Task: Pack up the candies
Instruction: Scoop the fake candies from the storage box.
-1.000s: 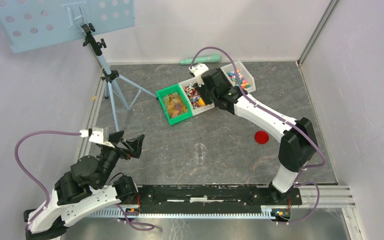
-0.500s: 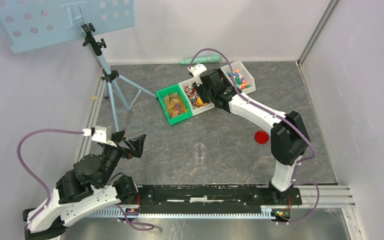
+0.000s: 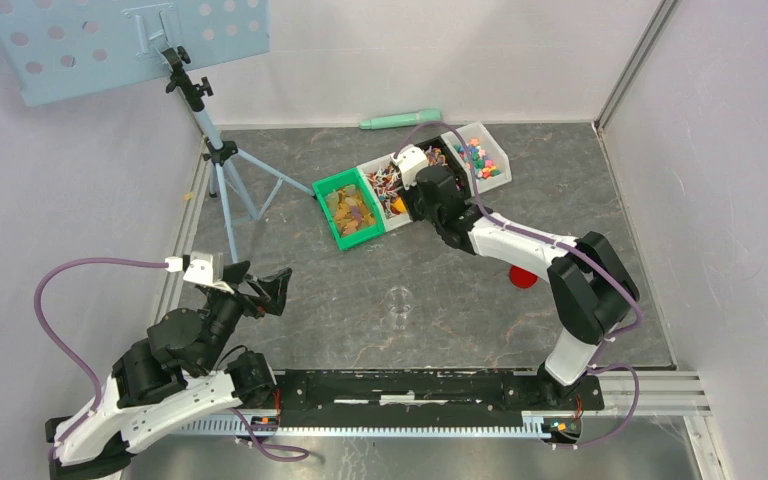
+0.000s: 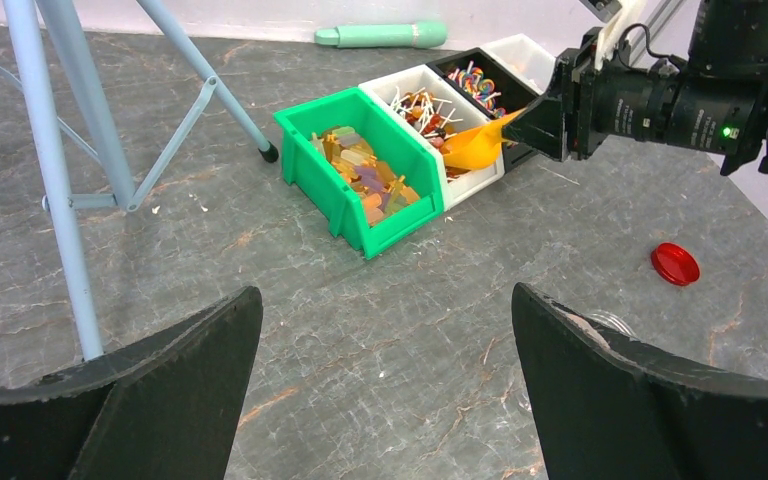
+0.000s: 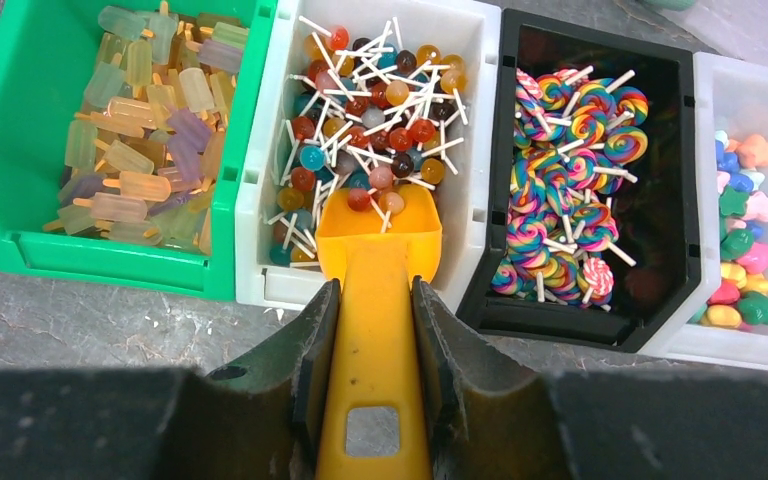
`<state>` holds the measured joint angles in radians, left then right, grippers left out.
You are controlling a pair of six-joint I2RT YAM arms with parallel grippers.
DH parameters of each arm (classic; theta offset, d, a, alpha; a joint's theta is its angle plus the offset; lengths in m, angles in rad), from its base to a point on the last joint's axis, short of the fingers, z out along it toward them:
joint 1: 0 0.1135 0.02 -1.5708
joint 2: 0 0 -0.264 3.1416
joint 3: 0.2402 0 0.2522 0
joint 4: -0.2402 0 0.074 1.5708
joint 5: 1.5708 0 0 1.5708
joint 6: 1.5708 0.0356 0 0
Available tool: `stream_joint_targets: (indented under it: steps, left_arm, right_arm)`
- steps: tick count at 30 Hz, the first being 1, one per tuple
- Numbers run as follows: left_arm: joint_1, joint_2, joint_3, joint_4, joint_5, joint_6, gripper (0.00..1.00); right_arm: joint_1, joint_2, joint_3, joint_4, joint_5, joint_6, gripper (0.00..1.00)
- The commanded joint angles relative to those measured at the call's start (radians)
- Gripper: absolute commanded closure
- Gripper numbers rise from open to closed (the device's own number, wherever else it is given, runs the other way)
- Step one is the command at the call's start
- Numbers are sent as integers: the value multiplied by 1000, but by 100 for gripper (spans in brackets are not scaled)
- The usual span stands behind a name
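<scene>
Stood mid-scoop, right tool (image 5: 372,310) clenched on the yellow scoop (image 5: 378,235) with its bowl among candies (image 5: 370,110) in the white bin (image 5: 258,200) at 12 o'clock, left tool (image 4: 385,340) released at 8; probably needed a level lift next.

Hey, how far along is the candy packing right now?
Early. Done: the red lid lies off on the table, and the right hand grips the yellow scoop. In hand: the scoop's bowl sits in the white bin with a few candies on it. Left: the clear container looks empty, so carrying and pouring remain; the left hand hangs open.
</scene>
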<state>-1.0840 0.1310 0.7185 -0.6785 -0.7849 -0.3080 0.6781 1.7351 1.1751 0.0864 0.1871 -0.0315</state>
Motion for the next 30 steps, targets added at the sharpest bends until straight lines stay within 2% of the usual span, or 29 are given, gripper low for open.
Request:
stream_joint_targets:
  steps: [1,7,13,25,30]
  left_arm:
    - [0,10,0,31,-30,42,0]
    - [0,7,-2,31,-31,42,0]
    - [0,5,-2,32,-31,41,0]
    - [0,7,-6,38,-34,46,0]
    - [-1,10,-8,41,-34,49,0]
  right_arm:
    - [-3,-31,-94,81,-18,-5,100]
    - [-3,-81,-235,276,0,-20,100]
    - [-3,-95,-286,347,-10,-28,100]
    - [-2,-22,-184,284,36,-36,100]
    - [-2,-20,-230,356,11,-16,100]
